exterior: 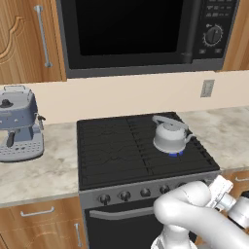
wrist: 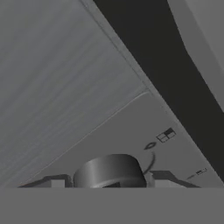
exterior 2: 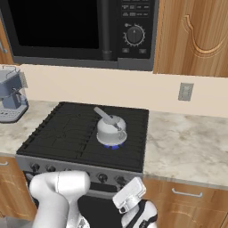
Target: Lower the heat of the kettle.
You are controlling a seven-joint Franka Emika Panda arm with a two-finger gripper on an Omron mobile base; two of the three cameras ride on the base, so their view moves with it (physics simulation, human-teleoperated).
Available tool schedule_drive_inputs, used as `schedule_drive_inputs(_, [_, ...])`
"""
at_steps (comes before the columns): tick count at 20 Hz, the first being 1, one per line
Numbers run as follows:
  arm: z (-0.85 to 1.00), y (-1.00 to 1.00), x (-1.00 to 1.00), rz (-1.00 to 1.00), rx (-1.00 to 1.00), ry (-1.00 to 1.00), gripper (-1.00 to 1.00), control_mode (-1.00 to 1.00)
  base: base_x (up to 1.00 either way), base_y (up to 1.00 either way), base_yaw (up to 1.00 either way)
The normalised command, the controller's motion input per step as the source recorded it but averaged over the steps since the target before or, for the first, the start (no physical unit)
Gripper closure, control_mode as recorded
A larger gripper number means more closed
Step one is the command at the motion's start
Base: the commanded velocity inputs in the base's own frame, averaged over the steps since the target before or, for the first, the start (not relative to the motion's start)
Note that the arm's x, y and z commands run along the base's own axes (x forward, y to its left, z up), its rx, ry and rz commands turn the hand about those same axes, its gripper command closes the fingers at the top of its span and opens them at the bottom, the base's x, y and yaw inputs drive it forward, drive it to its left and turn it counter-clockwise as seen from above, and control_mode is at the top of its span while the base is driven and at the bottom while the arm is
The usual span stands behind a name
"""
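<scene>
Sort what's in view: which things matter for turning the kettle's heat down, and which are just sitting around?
Belongs to the job:
kettle
blue flame under it
stove knob at the pincer

Just there:
espresso machine
microwave
wall outlet

No word, brand or number can be read anywhere. The stove's control panel (wrist: 131,131) carries small printed marks, a little grid symbol (wrist: 166,135) and a curved dial marking (wrist: 150,145), up and to the right of the round knob (wrist: 109,171) between the fingers, but they are too blurred to make out. The microwave's keypad (exterior 2: 135,26) shows only tiny illegible markings around its dial.
</scene>
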Motion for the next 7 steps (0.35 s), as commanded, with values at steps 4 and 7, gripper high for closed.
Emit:
schedule_drive_inputs(4, [0.00, 0.00, -0.04, -0.13, 0.24, 0.00, 1.00, -1.00, 0.00, 0.00, 0.00])
schedule_drive_inputs(7, [0.00, 0.00, 0.00, -0.13, 0.22, 0.00, 1.00, -1.00, 0.00, 0.00, 0.00])
